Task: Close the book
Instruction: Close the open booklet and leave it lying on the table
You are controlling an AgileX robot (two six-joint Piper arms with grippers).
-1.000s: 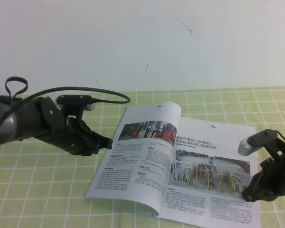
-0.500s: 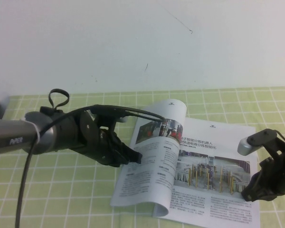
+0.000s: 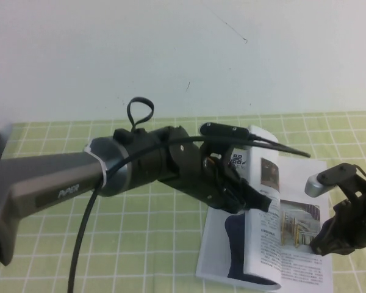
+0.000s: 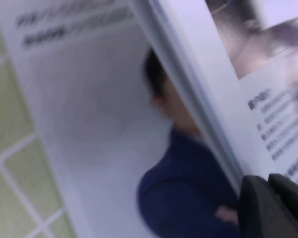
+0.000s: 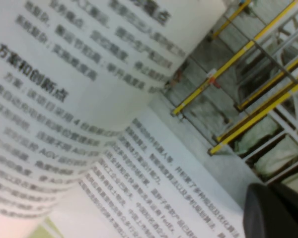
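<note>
Abt half done: book [image 3: 265,244] at bench's [image 3: 140,244] 5 o'clock is standing half-folded, left gripper [image 3: 265,204], jaws narrow and empty, propping its left half upright, right gripper [image 3: 319,249], jaws likewise, pinning the right page; fold-over left.

Left gripper [image 3: 267,203] blocks frame centre over the book [image 3: 222,256]; right gripper [image 3: 320,249] crowds lower right; the tablecloth [image 3: 146,244] lower left lies open.

book [image 3: 293,268] corner cropped | left end effector [image 3: 263,203] blurred against it | right end effector [image 3: 322,246] indistinct beside it
</note>
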